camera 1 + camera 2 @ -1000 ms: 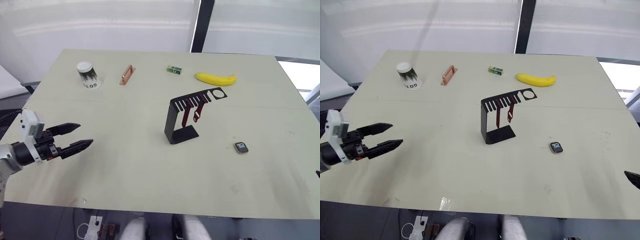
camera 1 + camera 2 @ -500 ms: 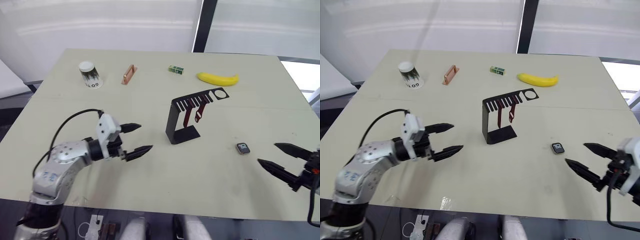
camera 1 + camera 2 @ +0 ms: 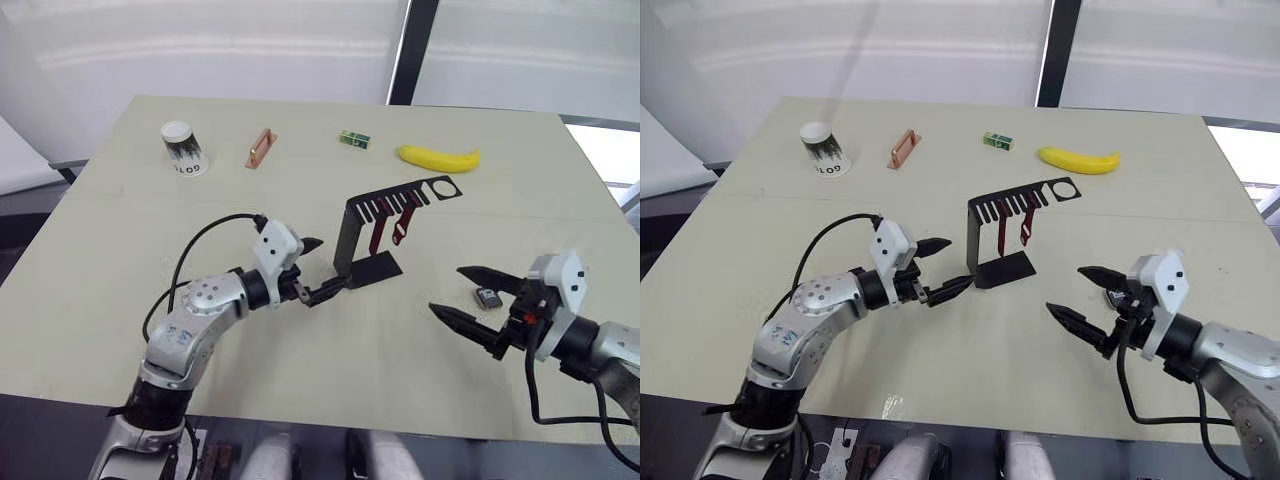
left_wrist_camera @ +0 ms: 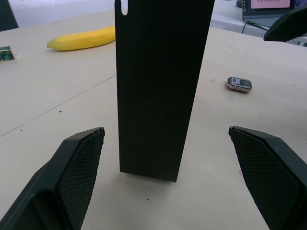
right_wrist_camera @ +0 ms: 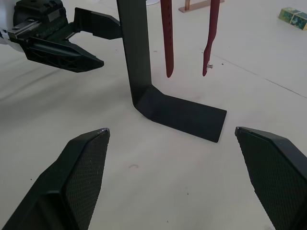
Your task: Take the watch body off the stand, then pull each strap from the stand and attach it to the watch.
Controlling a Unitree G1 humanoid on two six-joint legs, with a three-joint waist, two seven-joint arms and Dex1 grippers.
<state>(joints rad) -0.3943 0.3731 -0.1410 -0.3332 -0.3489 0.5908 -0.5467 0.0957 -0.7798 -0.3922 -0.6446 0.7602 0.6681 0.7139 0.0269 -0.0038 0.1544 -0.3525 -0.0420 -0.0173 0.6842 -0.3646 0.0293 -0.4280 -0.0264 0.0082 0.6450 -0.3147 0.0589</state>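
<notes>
The black stand (image 3: 350, 238) stands mid-table on its flat foot. Two dark red straps (image 3: 378, 228) hang from its slotted top arm, seen close in the right wrist view (image 5: 166, 38). The watch body (image 3: 488, 296) lies flat on the table to the stand's right, off the stand. My left gripper (image 3: 332, 263) is open just left of the stand, and its fingers (image 4: 81, 163) flank the upright (image 4: 160, 86) without touching it. My right gripper (image 3: 446, 290) is open and empty, pointing at the stand. The watch body lies close by its fingers.
Along the far edge sit a paper cup (image 3: 181, 149), a copper-coloured bar (image 3: 260, 148), a small green box (image 3: 354, 139) and a banana (image 3: 438, 157). Bare table lies in front of the stand between the two grippers.
Both arms have come in toward the stand. The left gripper moved right up to the upright, and the right gripper moved left past the watch body. Stand, straps and watch body stayed put.
</notes>
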